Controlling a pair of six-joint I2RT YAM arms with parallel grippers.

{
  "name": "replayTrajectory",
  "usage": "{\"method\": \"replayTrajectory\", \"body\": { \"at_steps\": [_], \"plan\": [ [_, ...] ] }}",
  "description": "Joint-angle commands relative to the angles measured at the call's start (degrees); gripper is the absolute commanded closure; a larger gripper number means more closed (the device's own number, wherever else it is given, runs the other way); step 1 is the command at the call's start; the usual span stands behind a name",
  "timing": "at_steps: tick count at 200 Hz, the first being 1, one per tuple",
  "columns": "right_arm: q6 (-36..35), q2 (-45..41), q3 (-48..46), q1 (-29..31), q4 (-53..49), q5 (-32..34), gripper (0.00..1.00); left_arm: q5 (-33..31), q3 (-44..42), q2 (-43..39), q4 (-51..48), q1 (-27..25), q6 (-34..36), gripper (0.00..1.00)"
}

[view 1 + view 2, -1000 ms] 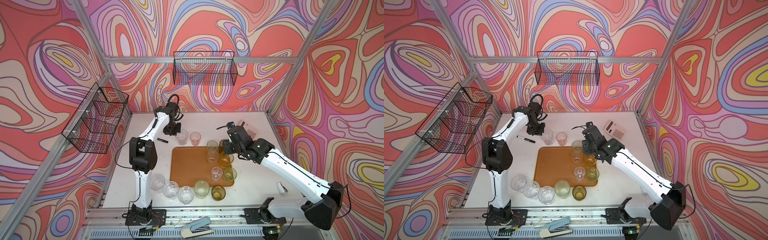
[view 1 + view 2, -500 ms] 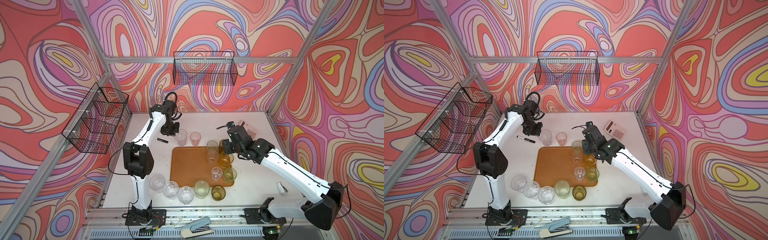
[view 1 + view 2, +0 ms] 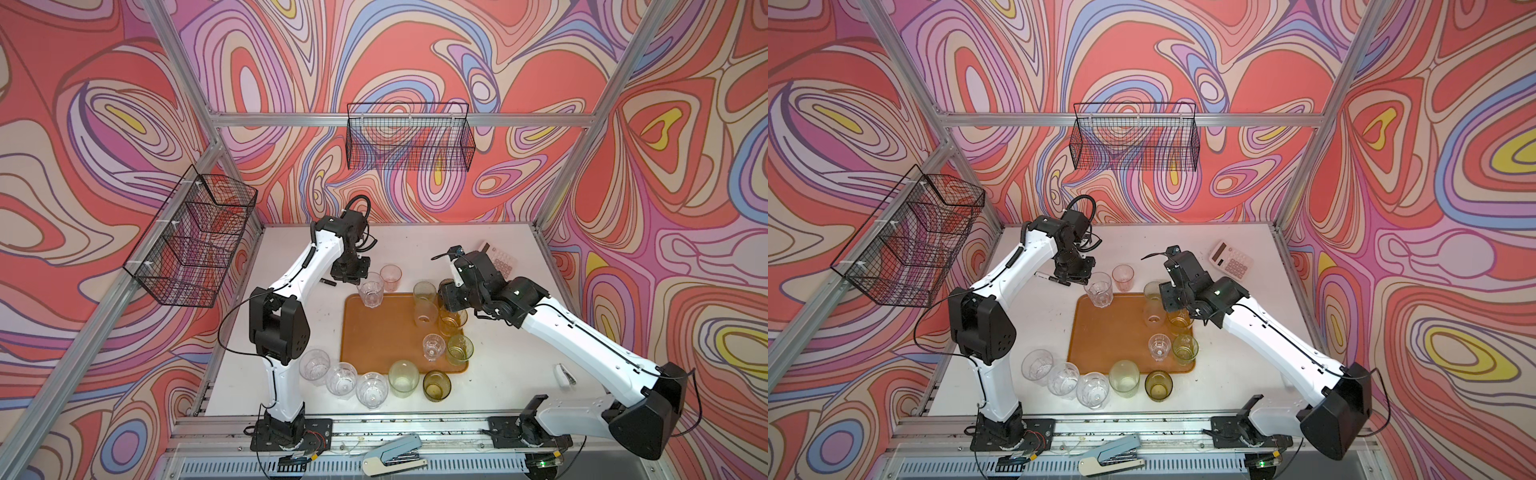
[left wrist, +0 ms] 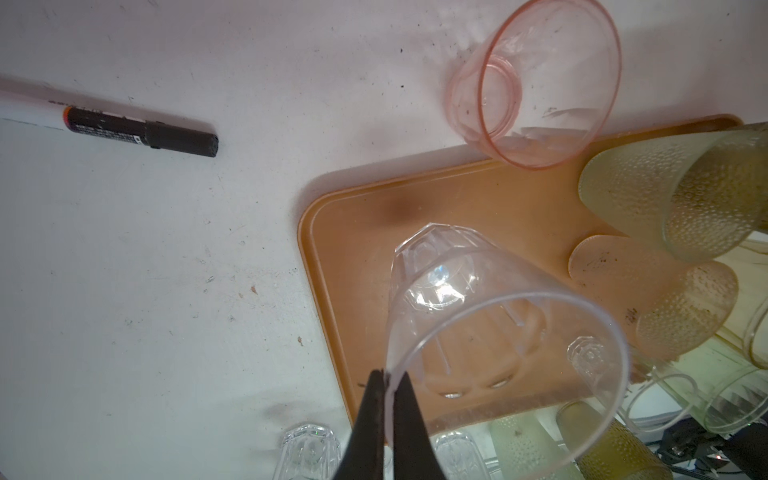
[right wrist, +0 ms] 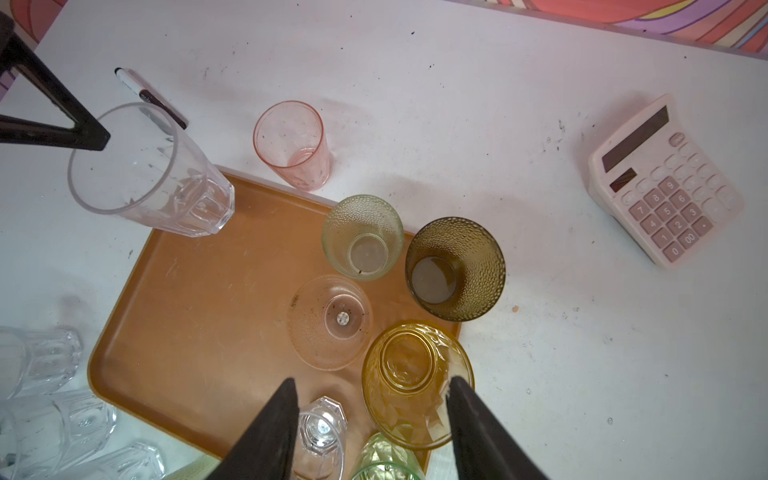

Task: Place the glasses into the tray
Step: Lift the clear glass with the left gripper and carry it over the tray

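Left arm (image 3: 305, 266), right arm (image 3: 582, 336): white moulded link shells; black boxy joint housings (image 3: 277, 322); thin black cables (image 3: 359, 203), looped and coiled; black base plates (image 3: 291, 432), near edge.

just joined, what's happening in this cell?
The left arm is loading glasses onto the tray. The left gripper is shut on the rim of a clear glass over the tray's far corner. The right gripper is open at an amber glass on the tray. A pink glass and a row of glasses sit off the tray.
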Motion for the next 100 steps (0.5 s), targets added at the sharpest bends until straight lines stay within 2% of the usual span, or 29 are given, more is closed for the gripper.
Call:
{"method": "replayTrajectory", "body": {
  "at_steps": [1,100],
  "plan": [
    [-0.5,0.1,0.5,-0.3,-0.9,-1.1,0.39,-0.2,-1.0,-2.5,-1.3,-0.9,-0.9,1.00],
    [-0.2,-3.5,-0.5,-0.3,-0.8,0.3,0.36,1.8,-1.7,0.2,2.7,-4.6,-3.9,1.00]
  ]
}}
